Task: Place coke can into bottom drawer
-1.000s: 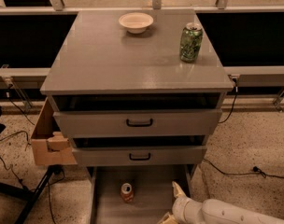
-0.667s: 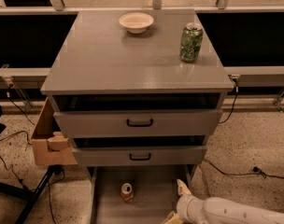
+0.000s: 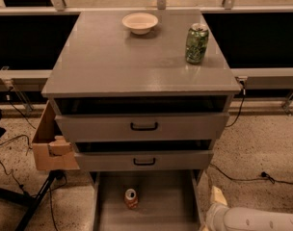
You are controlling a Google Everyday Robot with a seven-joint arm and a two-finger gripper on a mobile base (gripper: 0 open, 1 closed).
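Coke can (image 3: 131,198) stands upright, long axis vertical, on the floor of the open bottom drawer (image 3: 161,208). The gripper (image 3: 215,202) sits outside the drawer's right wall, well apart from the can; it is spread open.

Two cans: one coke can (image 3: 131,198) in the bottom drawer (image 3: 161,211), one green can (image 3: 196,43) near the counter's (image 3: 113,66) right edge. One white bowl (image 3: 139,22) by its back edge. Three drawers (image 3: 190,126), two black handles (image 3: 144,126). One cardboard box (image 3: 46,150). One end effector (image 3: 216,196) below the front right corner.
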